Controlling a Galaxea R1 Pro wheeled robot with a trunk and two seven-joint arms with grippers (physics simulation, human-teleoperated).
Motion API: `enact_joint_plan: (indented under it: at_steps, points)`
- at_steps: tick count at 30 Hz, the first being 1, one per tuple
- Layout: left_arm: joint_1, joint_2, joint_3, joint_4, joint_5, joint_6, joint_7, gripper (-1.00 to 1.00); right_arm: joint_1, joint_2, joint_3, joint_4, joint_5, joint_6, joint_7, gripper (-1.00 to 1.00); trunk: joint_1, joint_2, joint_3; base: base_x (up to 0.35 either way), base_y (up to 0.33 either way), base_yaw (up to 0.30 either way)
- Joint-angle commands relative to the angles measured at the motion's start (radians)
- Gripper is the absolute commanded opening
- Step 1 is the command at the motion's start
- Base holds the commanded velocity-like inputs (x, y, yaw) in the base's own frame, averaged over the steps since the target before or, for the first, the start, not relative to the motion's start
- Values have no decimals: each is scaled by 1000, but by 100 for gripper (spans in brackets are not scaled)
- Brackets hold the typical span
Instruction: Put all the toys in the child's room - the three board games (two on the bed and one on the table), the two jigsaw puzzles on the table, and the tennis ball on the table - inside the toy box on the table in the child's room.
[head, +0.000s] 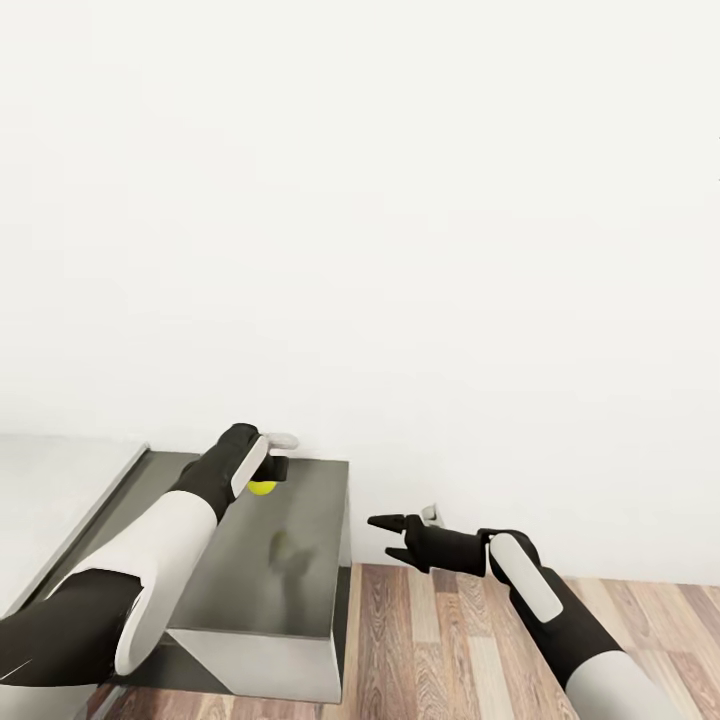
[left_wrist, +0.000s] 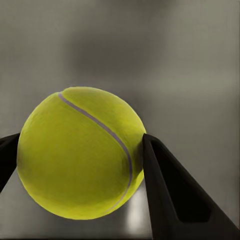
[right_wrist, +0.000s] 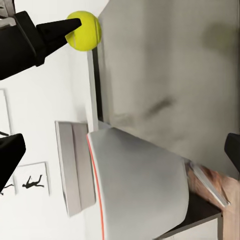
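My left gripper (head: 268, 480) is shut on the yellow tennis ball (head: 262, 488), at the far end of the dark grey table section (head: 290, 590) by the wall. In the left wrist view the tennis ball (left_wrist: 80, 152) fills the gap between the two black fingers (left_wrist: 170, 190), with the grey top blurred behind. The right wrist view has the ball (right_wrist: 84, 31) pinched at the left gripper's tip (right_wrist: 70, 25), just above the table. My right gripper (head: 392, 536) hangs open over the floor beside the table's end, holding nothing. The toy box, board games and jigsaw puzzles are out of view.
A bare white wall (head: 400, 250) stands close behind the table. Wood-plank floor (head: 450, 640) lies to the right of the table. The pale grey desk top (head: 50, 490) adjoins at the left. Black silhouette pictures (right_wrist: 32, 182) hang on a wall.
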Motion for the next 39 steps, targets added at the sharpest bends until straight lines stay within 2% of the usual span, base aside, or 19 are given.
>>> enact_joint_plan:
  at_steps: [1,20,31,39]
  points:
    - [-1,1,-5,-1,7,3,5,-100,0,-1,2,1,9,-7,9,100,0,-2,-2,-35,0,11]
    - [0,0,-5,-2,8,3,5,-100,4,-2,0,15,-1,-26,18,100,0,-2,-2,-34,0,1]
    - [-1,0,-5,-4,8,3,5,-100,4,-1,1,16,2,-28,17,100,0,-2,13,-137,0,-75]
    - [-1,0,-5,-4,8,3,5,-100,4,-2,1,43,8,-60,11,100,0,-2,24,-50,0,-79]
